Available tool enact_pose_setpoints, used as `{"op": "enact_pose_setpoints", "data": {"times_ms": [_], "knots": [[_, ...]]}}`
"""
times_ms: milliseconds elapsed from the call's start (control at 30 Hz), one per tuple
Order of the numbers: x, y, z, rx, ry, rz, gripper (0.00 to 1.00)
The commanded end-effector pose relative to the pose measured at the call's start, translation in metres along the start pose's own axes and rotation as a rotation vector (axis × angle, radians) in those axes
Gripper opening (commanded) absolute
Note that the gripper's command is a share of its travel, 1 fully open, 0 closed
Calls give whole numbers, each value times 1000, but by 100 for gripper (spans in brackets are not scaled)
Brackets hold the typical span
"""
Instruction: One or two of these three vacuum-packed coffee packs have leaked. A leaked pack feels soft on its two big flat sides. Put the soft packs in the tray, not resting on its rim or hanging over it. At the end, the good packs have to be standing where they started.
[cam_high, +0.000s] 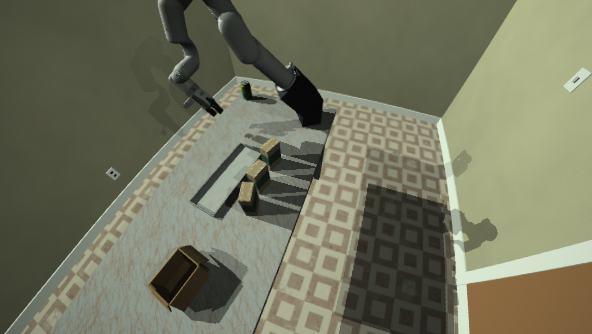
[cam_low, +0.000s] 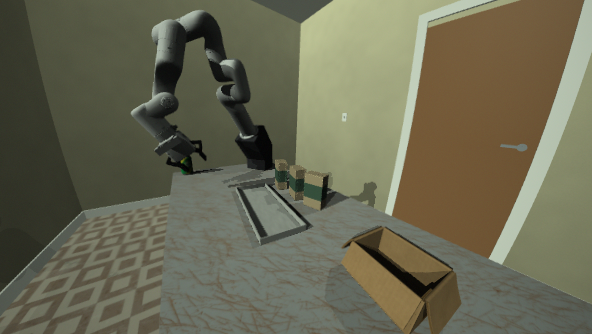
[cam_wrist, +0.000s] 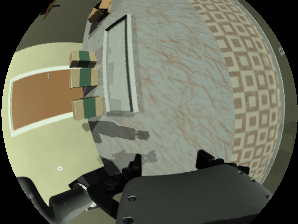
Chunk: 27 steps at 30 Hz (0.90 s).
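Three tan coffee packs with green bands stand upright in a row on the table beside the tray: the far pack (cam_high: 270, 151), the middle pack (cam_high: 258, 175) and the near pack (cam_high: 247, 196). They also show in the exterior view, far pack (cam_low: 281, 174), middle pack (cam_low: 296, 181), near pack (cam_low: 316, 189), and in the wrist view (cam_wrist: 85, 83). The long grey tray (cam_high: 227, 179) (cam_low: 270, 212) (cam_wrist: 119, 63) lies empty next to them. My gripper (cam_high: 210, 105) (cam_low: 192, 152) (cam_wrist: 170, 161) is open and empty, held in the air above the far corner of the table, well away from the packs.
A green can (cam_high: 245, 89) (cam_low: 186, 165) stands at the far table corner below the gripper. An open cardboard box (cam_high: 180, 282) (cam_low: 402, 277) lies at the near end. The arm's black base (cam_high: 305, 97) stands at the far edge. A brown door (cam_low: 480, 125) is on the right.
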<state>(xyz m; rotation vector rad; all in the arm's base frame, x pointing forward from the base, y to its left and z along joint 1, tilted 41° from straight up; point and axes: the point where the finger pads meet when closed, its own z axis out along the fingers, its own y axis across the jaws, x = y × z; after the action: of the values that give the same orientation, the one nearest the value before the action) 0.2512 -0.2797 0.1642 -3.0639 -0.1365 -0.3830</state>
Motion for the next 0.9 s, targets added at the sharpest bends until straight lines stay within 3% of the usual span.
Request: {"op": "enact_pose_setpoints", "data": {"times_ms": [0, 100, 167, 267, 333, 367, 433, 467, 533, 567, 633, 667, 733, 767, 833, 867], "knots": [[39, -21, -2, 22, -43, 16, 100], [70, -47, -3, 34, -76, 24, 100], [70, -47, -3, 34, -76, 24, 100], [100, -78, -5, 39, -113, 33, 100], [100, -78, -5, 39, -113, 33, 100], [114, -96, -7, 38, -132, 38, 100], [114, -96, -7, 38, -132, 38, 100], [128, -116, -8, 34, -151, 44, 100], [128, -116, -8, 34, -151, 44, 100], [140, -136, -10, 28, -170, 50, 100], [140, -136, -10, 28, -170, 50, 100], [152, -158, -13, 20, -188, 56, 100], [152, -158, -13, 20, -188, 56, 100], [162, -180, -16, 8, -205, 62, 100], [162, -180, -16, 8, -205, 62, 100], [171, -204, -19, -5, -219, 69, 100]]}}
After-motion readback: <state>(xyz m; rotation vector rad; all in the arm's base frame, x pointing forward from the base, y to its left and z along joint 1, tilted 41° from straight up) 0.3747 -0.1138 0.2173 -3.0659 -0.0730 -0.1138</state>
